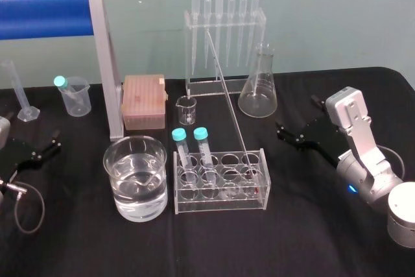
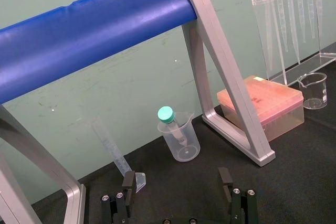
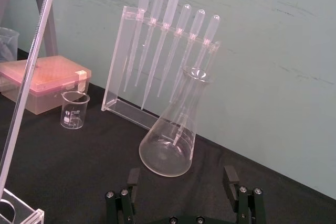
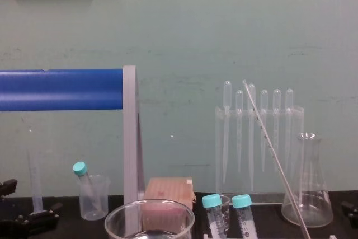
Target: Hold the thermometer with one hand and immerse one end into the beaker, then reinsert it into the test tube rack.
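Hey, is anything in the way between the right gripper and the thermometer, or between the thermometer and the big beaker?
Nothing visible stands between the right gripper and the thermometer leaning in the test tube rack. Toward the beaker, two teal-capped tubes stand in the rack's left end.

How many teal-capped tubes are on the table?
3 teal-capped tubes. Two stand at the left end of the test tube rack; the third leans in the small plastic beaker, far left. None seems hidden.
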